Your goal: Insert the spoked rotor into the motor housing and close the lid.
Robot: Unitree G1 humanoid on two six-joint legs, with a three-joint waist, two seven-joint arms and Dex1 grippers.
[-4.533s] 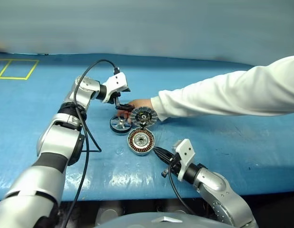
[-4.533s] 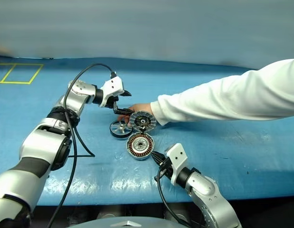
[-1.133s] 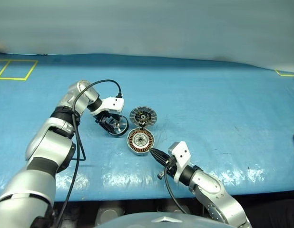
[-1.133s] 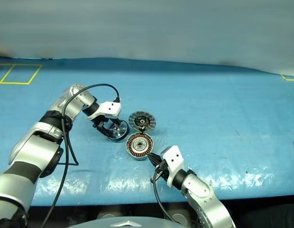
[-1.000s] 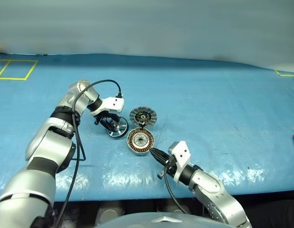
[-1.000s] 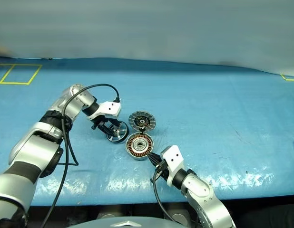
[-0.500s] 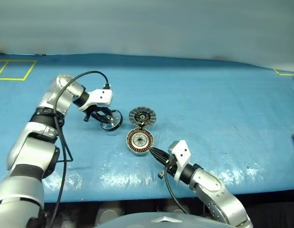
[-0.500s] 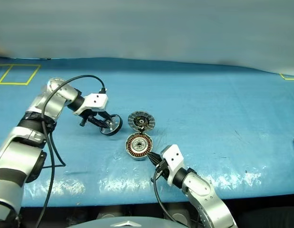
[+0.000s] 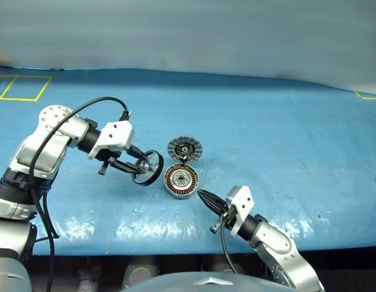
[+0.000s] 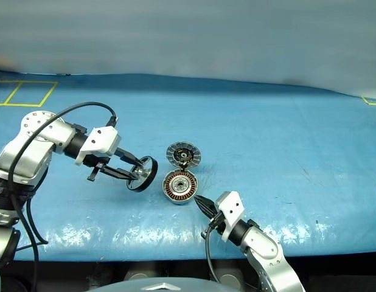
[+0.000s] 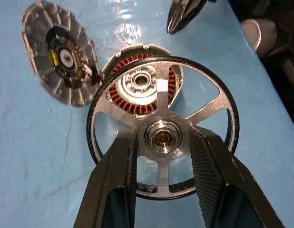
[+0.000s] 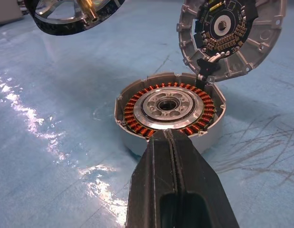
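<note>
My left gripper [image 9: 140, 166] is shut on the spoked rotor [image 11: 162, 92], a dark ring with pale spokes. Its fingers [image 11: 121, 166] clamp either side of the hub. The rotor hangs tilted above the table, just left of the motor housing [image 9: 180, 181], whose copper winding ring and silver hub face up. The lid [image 9: 184, 148], a disc with grey radial segments and a black centre, stands tilted open behind the housing and is joined to it. My right gripper [image 9: 204, 196] is shut and empty, and it points at the housing's near side with a small gap between them.
A wrinkled blue sheet [image 9: 285, 134] covers the table, and its front edge runs just below my arms. A yellow tape square [image 9: 20, 88] lies far back on the left. A black cable [image 9: 97, 103] loops over my left arm.
My left gripper has lifted the rotor off the sheet, drawn it back toward me and tipped it on edge beside the housing. The person's arm seen earlier is gone. My right gripper has hardly moved.
</note>
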